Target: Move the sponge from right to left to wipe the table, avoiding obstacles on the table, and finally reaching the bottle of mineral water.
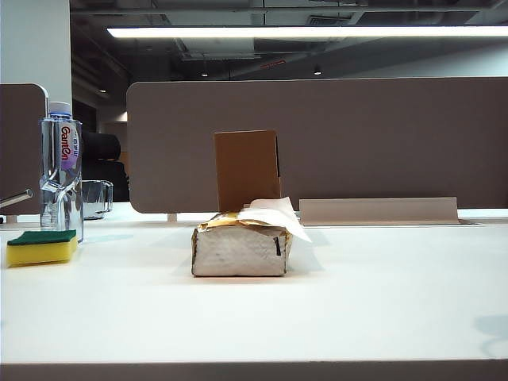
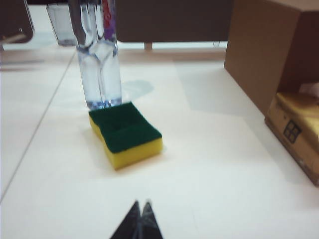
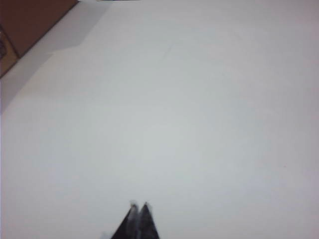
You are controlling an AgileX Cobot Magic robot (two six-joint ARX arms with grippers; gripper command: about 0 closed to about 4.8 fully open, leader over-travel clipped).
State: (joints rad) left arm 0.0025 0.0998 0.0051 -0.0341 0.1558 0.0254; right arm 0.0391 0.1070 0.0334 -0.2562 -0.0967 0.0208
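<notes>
The sponge (image 1: 41,247), yellow foam with a green top, lies on the white table (image 1: 357,302) at the far left, right beside the base of the mineral water bottle (image 1: 61,171). In the left wrist view the sponge (image 2: 126,134) touches the bottle's foot (image 2: 99,59). My left gripper (image 2: 141,203) is shut and empty, well back from the sponge. My right gripper (image 3: 139,204) is shut and empty above bare table. The obstacles stand mid-table: the tissue pack (image 1: 240,246) in front, the brown cardboard box (image 1: 247,169) behind it. Neither arm shows in the exterior view.
A short clear glass container (image 1: 97,198) stands just behind the bottle. Grey-brown partition panels (image 1: 357,143) close off the table's far side. The cardboard box (image 2: 269,55) and tissue pack (image 2: 299,134) show in the left wrist view, and a box corner (image 3: 27,22) in the right.
</notes>
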